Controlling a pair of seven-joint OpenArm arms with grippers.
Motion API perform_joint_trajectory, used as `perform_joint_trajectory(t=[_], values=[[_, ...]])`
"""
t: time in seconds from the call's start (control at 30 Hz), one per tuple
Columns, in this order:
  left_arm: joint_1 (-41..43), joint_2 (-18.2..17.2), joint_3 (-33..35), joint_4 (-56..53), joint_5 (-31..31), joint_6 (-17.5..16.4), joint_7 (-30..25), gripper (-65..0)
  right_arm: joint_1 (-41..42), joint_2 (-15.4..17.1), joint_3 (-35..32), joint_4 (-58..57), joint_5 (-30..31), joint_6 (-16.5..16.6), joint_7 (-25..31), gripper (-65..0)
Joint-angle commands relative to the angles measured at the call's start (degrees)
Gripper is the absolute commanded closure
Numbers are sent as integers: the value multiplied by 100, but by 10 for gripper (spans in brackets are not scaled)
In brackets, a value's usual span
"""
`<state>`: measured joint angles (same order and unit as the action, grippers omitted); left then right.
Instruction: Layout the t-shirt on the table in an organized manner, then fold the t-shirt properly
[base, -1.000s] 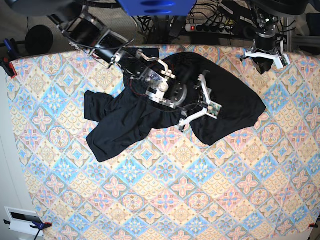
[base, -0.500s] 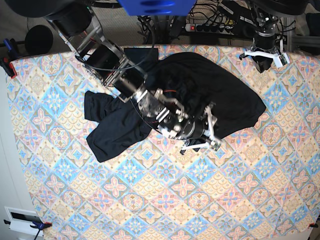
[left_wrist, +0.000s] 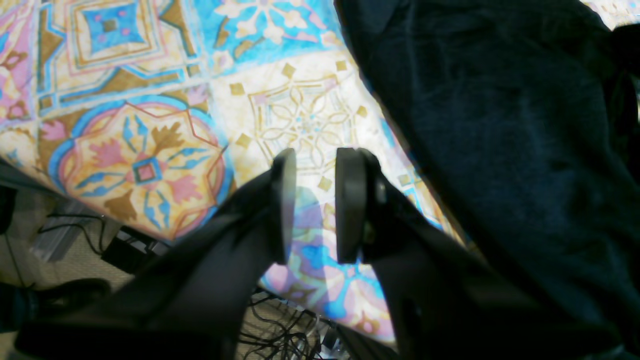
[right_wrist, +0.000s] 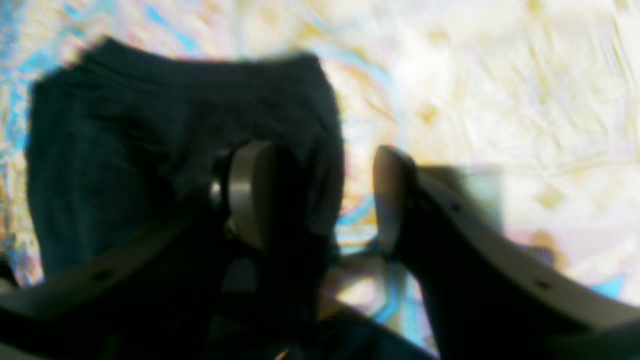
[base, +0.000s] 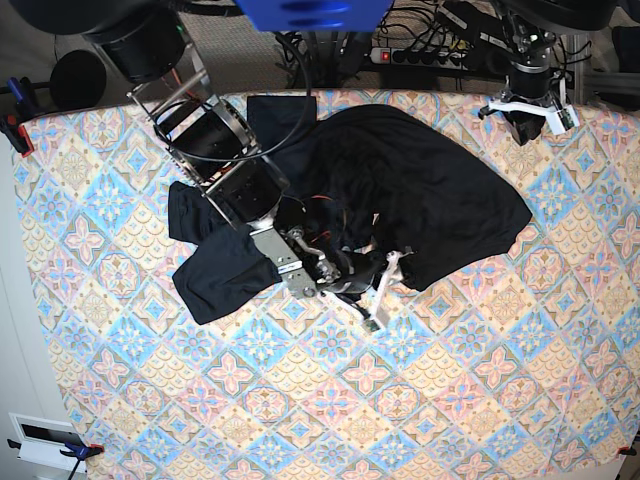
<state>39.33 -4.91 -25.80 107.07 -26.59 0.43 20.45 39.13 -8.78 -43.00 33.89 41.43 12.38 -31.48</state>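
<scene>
While the t-shirt (base: 400, 200) lies bunched near the bench's (base: 480, 400) far edge, the right claw (base: 385, 290) gapes at its hem; the left claw (base: 527, 105) hangs empty, slightly parted, near the far corner.

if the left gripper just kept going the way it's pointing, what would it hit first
Most likely the bare table. In its wrist view the left gripper, jaws slightly apart and empty, aims at patterned cloth, with the t-shirt lying off to one side. Depth is hard to judge.

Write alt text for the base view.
A crumpled black t-shirt lies on the patterned table, with the right tool open at its near edge. The left tool hangs over the table's far corner, holding nothing.
</scene>
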Motion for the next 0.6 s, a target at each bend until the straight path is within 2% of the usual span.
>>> perform_joint_trajectory(t=[0.0,0.47,0.57], values=[[45,-32,-18,85,0,-21,-106,-135,214,-22,15,26,37,-21,67,-296],[54,-32,-18,85,0,-21,-106,-135,161,-22,-3,0,125,-21,50,-296],[54,-32,-18,85,0,-21,-106,-135,161,-22,-12,-9,486,-21,41,-296]])
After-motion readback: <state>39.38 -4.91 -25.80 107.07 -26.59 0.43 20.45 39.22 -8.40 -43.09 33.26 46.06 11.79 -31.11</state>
